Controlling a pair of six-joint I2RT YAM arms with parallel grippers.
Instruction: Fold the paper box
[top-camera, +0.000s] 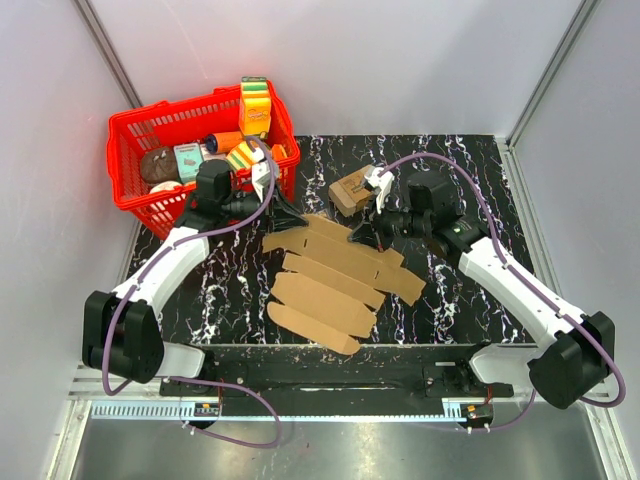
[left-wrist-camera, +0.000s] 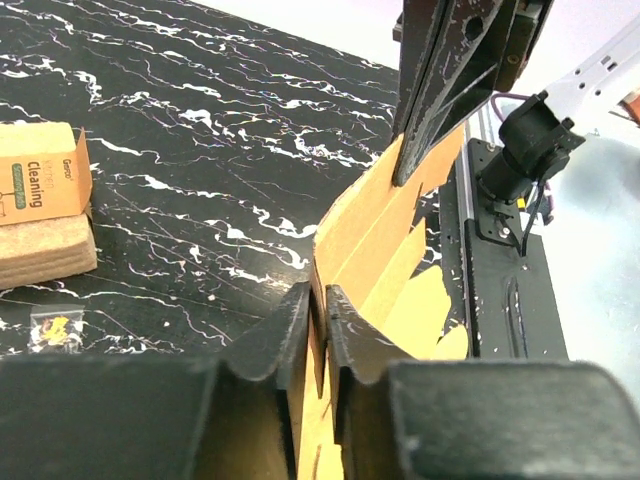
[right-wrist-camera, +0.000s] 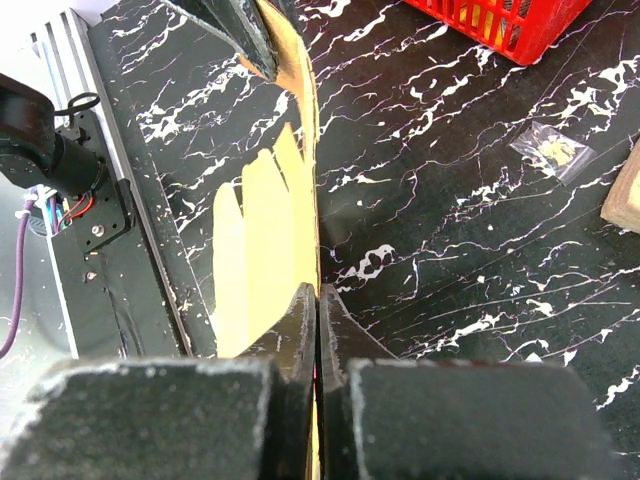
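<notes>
The paper box (top-camera: 330, 275) is a flat brown die-cut cardboard sheet with flaps, lying mid-table with its far edge lifted. My left gripper (top-camera: 290, 218) is slightly open around the sheet's far left edge. My right gripper (top-camera: 362, 235) is shut on the far edge a little to the right. In the left wrist view the fingers (left-wrist-camera: 345, 320) stand slightly open around the upright cardboard (left-wrist-camera: 375, 215), and the right gripper (left-wrist-camera: 430, 110) grips it further along. In the right wrist view my gripper (right-wrist-camera: 317, 295) clamps the sheet's edge (right-wrist-camera: 265, 230), with the left gripper (right-wrist-camera: 245, 35) at the top.
A red basket (top-camera: 130, 130) full of groceries stands at the back left. A small printed cardboard box (top-camera: 352, 190) sits behind the sheet; it also shows in the left wrist view (left-wrist-camera: 40, 185). A small plastic bag (right-wrist-camera: 550, 150) lies on the black marble table (top-camera: 470, 160).
</notes>
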